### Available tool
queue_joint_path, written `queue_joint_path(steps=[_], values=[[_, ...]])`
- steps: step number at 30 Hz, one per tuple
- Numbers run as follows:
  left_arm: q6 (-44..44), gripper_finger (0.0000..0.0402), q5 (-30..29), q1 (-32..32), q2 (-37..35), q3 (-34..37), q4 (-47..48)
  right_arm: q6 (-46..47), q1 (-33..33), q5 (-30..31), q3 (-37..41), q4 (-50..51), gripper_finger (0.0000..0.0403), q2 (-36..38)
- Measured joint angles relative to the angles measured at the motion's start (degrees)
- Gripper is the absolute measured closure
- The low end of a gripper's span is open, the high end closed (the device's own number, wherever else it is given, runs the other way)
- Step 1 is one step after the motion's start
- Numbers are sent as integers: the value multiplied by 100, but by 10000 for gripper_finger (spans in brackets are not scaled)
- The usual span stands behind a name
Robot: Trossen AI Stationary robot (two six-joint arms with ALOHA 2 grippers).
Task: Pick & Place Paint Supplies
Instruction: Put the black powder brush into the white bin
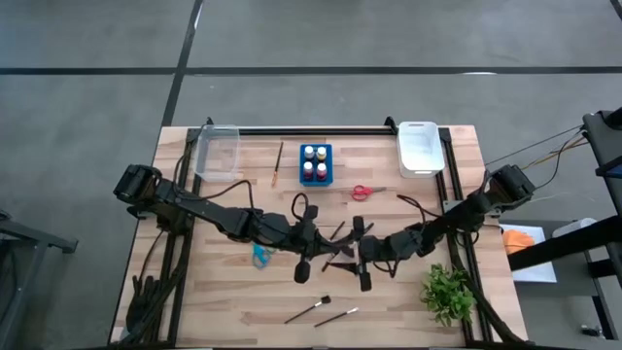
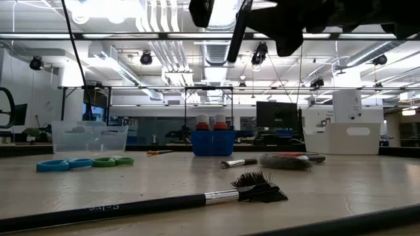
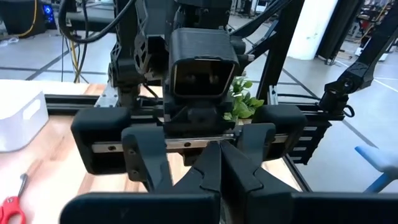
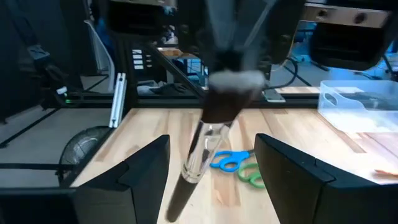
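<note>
We see even, bright light from ceiling strip lamps, which glare white. Shadows on the table are soft. The near brush is blurred.

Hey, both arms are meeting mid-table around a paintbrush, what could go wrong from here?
1. The paintbrush hangs tilted from the shut left gripper, between the right gripper's open fingers. Releasing before they clamp would probably drop it.
2. The grippers sit nearly nose to nose, so a small misjudged move could knock them together.
</note>
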State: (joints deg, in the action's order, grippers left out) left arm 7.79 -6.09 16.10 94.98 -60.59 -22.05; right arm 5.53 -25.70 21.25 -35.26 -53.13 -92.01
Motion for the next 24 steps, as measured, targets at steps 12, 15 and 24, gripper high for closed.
queue_joint_path(steps=[12,15,24], values=[[-40,401,9,15,0,-27,9,124,12,-12,-106,48,246,0],[-53,401,9,23,0,-27,9,49,12,-29,-106,64,313,0],[-203,393,31,46,-4,-28,55,-100,9,-39,-106,63,370,0]])
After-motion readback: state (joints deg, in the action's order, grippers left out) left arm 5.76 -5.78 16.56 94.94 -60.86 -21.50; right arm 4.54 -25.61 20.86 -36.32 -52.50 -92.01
